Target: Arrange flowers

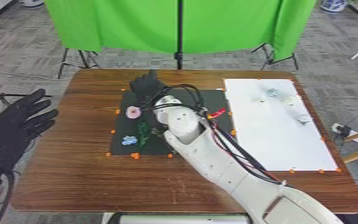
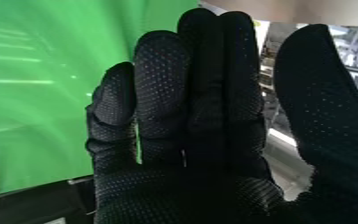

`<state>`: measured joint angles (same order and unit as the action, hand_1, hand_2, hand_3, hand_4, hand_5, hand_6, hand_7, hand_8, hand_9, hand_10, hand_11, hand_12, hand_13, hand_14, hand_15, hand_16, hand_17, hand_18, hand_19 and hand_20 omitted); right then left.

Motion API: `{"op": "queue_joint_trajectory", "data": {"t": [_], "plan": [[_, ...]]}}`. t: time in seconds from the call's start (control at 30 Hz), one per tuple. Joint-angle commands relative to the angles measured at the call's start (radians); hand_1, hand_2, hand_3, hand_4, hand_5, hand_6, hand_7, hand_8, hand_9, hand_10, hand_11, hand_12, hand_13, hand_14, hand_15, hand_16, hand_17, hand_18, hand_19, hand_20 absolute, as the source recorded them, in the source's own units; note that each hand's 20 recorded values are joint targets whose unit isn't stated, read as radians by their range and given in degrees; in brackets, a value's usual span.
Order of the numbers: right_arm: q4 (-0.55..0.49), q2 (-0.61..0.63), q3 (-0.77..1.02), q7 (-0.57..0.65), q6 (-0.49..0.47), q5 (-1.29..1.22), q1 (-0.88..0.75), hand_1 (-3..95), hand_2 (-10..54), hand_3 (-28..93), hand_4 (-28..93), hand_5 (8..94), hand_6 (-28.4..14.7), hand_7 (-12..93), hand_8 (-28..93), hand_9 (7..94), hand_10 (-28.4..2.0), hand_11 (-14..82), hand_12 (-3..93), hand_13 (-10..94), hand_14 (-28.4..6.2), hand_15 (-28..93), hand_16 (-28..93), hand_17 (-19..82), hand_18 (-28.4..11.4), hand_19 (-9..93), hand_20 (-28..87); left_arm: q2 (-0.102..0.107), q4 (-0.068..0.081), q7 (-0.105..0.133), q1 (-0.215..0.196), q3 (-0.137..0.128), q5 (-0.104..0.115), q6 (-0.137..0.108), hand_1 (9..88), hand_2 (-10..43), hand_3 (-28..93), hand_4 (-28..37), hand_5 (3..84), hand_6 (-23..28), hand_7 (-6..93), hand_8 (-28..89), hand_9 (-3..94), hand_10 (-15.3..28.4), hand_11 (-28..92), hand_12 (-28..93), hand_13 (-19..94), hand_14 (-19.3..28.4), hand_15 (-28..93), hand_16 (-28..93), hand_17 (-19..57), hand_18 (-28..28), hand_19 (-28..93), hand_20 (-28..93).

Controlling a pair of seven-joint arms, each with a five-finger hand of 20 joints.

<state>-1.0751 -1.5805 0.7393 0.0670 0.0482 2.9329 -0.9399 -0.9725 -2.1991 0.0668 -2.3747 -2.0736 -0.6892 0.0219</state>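
Pink flower [image 1: 134, 113] just nearside of right hand [image 1: 146, 88]

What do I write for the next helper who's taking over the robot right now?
Left hand: open, empty, beside the table.
Right hand: open, empty, over the far part of the dark mat.
Flowers: pink and blue lie on the mat's left side, by green stems; something red is on its right side. Pale things lie on the white sheet; I can't tell what.
Done: can't tell.
Left: probably arranging the loose flowers.
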Motion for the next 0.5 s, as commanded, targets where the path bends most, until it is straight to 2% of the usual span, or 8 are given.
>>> {"op": "queue_joint_trajectory", "data": {"t": [0.03,0.07,0.13,0.17,0.2,0.27,0.3,0.5], "plan": [[-0.108,0.065,-0.046,0.031,-0.027,0.084,0.052,37.4,-8.8,83,-28,63.7,1.7,43,-13,74.4,-4.5,28.0,40.0,67,-3.6,65,26,26,-17.6,80,48,-0.035,-0.007,0.024,-0.053,-0.006,-0.002,-0.003,24.0,-5.5,70,-28.1,29.3,0.8,22.5,-11,23.2,10.1,21,15,21,13.8,30,1,-10.2,23.2,45,6],[-0.138,0.083,-0.050,0.029,-0.031,0.076,0.048,36.3,-8.6,84,-28,61.7,1.7,40,-13,70.8,-5.1,31.2,37.3,65,-3.9,66,25,26,-17.6,80,48,-0.043,-0.010,0.030,-0.062,-0.008,-0.005,-0.004,24.0,-5.5,70,-28.1,29.3,0.7,22.5,-11,23.2,10.1,21,15,21,13.8,30,1,-10.2,23.2,45,6],[-0.230,0.138,-0.040,0.020,-0.079,0.034,0.019,33.1,-8.1,87,-28,57.5,1.9,37,-19,63.3,-6.3,37.5,30.5,59,-4.7,68,23,24,-17.6,79,48,-0.068,-0.011,0.020,-0.069,-0.012,-0.014,0.001,24.0,-5.5,70,-28.1,29.3,0.7,22.5,-11,23.1,10.0,20,15,21,13.8,30,1,-10.2,23.2,45,6],[-0.263,0.161,-0.032,0.017,-0.079,0.008,0.015,30.8,-7.8,90,-28,53.4,1.7,37,-22,58.0,-7.5,41.1,26.2,55,-5.1,69,21,22,-17.6,77,47,-0.073,-0.010,0.036,-0.081,-0.013,-0.011,-0.008,24.0,-5.5,70,-28.1,29.2,0.7,22.5,-11,23.1,9.9,21,16,21,13.8,30,1,-10.2,23.2,45,6],[-0.304,0.181,-0.003,0.010,-0.111,0.003,-0.010,27.3,-7.4,91,-28,47.3,0.5,36,-22,50.3,-9.1,41.7,23.8,49,-5.8,67,19,19,-18.0,74,45,-0.096,-0.007,0.009,-0.079,-0.020,-0.010,0.000,24.0,-5.4,69,-28.1,29.2,0.7,22.5,-11,23.0,10.0,20,16,21,13.8,30,1,-10.2,23.2,45,6],[-0.384,0.251,0.019,0.031,-0.145,-0.058,-0.033,24.0,-7.3,91,-28,39.7,-1.1,34,-22,40.5,-11.5,38.7,22.2,41,-7.3,61,15,16,-18.1,70,43,-0.113,-0.004,0.018,-0.103,-0.018,0.009,-0.021,24.0,-5.5,70,-28.1,29.1,0.7,22.6,-11,23.0,10.0,20,16,21,13.7,30,1,-10.2,23.2,45,6],[-0.404,0.260,0.077,0.007,-0.148,-0.061,-0.068,22.7,-7.3,91,-28,36.3,-2.3,33,-21,37.1,-12.2,37.1,21.9,38,-8.1,59,13,15,-18.2,68,42,-0.121,-0.007,0.011,-0.112,-0.022,0.010,-0.023,24.0,-5.5,70,-28.1,29.0,0.7,22.6,-11,23.0,10.0,20,16,21,13.7,29,1,-10.2,23.2,45,6],[-0.526,0.437,0.191,0.091,-0.210,-0.193,-0.171,20.0,-7.5,89,-28,29.6,-5.1,27,-17,29.3,-13.8,31.2,22.1,29,-10.5,47,12,11,-18.3,63,35,-0.141,-0.014,0.013,-0.143,-0.038,0.007,-0.032,24.1,-5.7,70,-28.1,28.8,0.6,22.7,-11,22.8,9.9,20,16,21,13.7,29,1,-10.2,23.2,45,6]]}}
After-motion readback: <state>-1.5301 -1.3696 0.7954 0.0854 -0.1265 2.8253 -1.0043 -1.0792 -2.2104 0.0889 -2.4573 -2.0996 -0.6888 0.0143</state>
